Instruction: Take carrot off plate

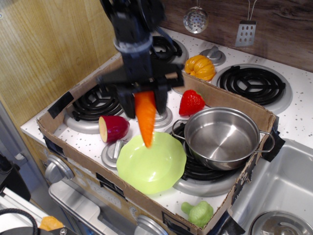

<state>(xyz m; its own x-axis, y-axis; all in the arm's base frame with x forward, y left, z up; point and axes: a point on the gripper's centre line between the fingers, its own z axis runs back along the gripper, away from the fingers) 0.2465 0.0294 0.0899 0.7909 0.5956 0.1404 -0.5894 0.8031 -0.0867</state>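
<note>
Observation.image looks down on a toy stove where the carrot (145, 118) hangs nearly upright, its long axis close to vertical, thick end up between the fingers and tapered tip pointing down. The tip shows over the far rim of the plate (151, 169), but the carrot is held up in the air, clear of it. The plate itself lies bare inside a shallow cardboard box (222, 100) set on the speckled white stovetop (303, 115).

Also in the box are a steel pot (222, 137) just right of the plate, a red strawberry (190, 103) behind the pot, and a halved purple-skinned vegetable (113, 128) to the plate's left. A green vegetable (198, 213) sits at the box's near corner. An orange-yellow pumpkin (199, 67) rests beyond the box between 2 back burners. A wood-grain wall rises behind, with a strainer (195, 19) and spatula (246, 32) hanging on it.

The gripper (145, 98) points downward, its 2 dark fingers (128, 103) closed narrowly against the carrot's upper end, clamping it from either side.
</note>
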